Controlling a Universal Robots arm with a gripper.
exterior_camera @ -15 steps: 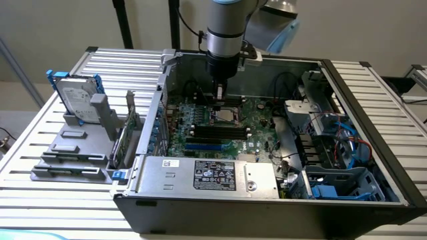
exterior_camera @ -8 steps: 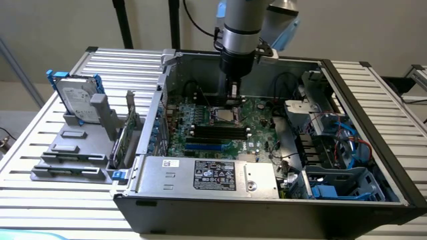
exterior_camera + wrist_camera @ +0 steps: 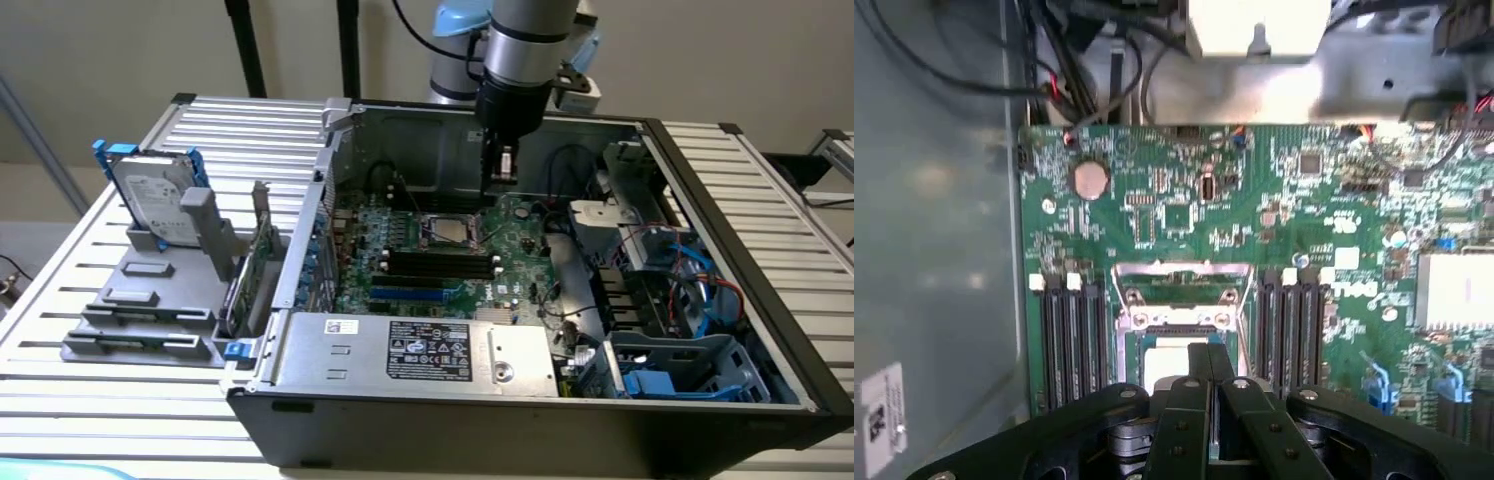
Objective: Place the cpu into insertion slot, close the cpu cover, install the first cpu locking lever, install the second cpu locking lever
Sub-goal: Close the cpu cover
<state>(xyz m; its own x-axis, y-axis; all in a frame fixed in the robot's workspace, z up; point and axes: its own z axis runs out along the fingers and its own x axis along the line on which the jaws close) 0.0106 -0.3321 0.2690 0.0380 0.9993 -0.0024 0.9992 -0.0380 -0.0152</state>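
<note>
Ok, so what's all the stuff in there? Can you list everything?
table: one, silvery slats, under everything
computer case: one, black, lid off, on the table
motherboard: one, green, inside the case
insertion slot: one, black with a silvery rim, mid-board
cpu cover: one, silvery frame, at the slot
memory slots: several, black and blue, beside the slot
coin battery: one, round, on the board
power supply: one, grey box, at the case's near wall
cables: several, blue, at the exterior view's right
hard drive: one, silvery in a blue bracket, upright on a grey rack, at the exterior view's left
robot arm: one, silver
pincer: one, black, shut, over the board near the slot
</note>
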